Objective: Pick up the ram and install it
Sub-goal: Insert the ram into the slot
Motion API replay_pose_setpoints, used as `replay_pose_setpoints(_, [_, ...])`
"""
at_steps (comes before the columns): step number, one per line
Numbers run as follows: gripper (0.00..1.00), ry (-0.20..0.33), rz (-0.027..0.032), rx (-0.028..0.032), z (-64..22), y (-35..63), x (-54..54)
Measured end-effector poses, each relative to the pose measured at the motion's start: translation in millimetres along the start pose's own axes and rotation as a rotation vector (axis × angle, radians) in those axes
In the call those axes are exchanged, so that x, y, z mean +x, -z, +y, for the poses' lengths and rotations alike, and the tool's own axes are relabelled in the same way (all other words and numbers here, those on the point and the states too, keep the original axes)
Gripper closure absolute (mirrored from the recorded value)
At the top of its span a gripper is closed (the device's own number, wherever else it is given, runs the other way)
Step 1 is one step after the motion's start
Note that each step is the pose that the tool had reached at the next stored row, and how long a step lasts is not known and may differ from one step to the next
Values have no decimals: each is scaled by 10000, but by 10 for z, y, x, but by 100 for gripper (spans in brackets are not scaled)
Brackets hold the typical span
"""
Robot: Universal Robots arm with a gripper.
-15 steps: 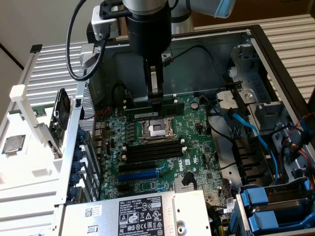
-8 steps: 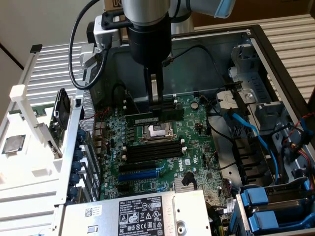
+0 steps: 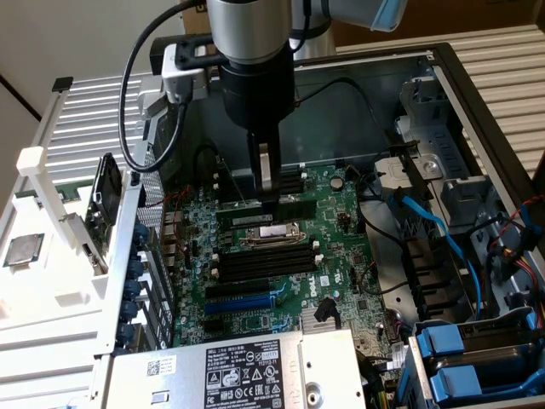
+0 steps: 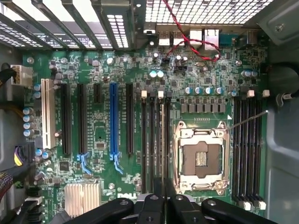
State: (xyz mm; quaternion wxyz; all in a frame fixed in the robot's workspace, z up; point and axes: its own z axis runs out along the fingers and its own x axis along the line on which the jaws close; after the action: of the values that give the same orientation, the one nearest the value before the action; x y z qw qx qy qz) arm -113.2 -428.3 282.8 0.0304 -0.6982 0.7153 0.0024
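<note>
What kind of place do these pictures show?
Most likely a computer assembly or repair bench: an open desktop computer case, its green motherboard laid bare with an empty processor socket, and blue drive caddies inside the case.

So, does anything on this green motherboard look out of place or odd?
Yes. The square silver processor socket looks empty, with bare contacts showing, and its thin wire lever sticks out slantwise across the black memory slots beside it, apparently not latched down.
</note>
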Motion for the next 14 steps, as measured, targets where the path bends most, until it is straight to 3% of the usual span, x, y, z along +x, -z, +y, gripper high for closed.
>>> replay_pose_setpoints(4, [88, 1, 0, 0, 15, -38, 63])
replay_pose_setpoints(14, [88, 0, -1, 0, 39, -180, 86])
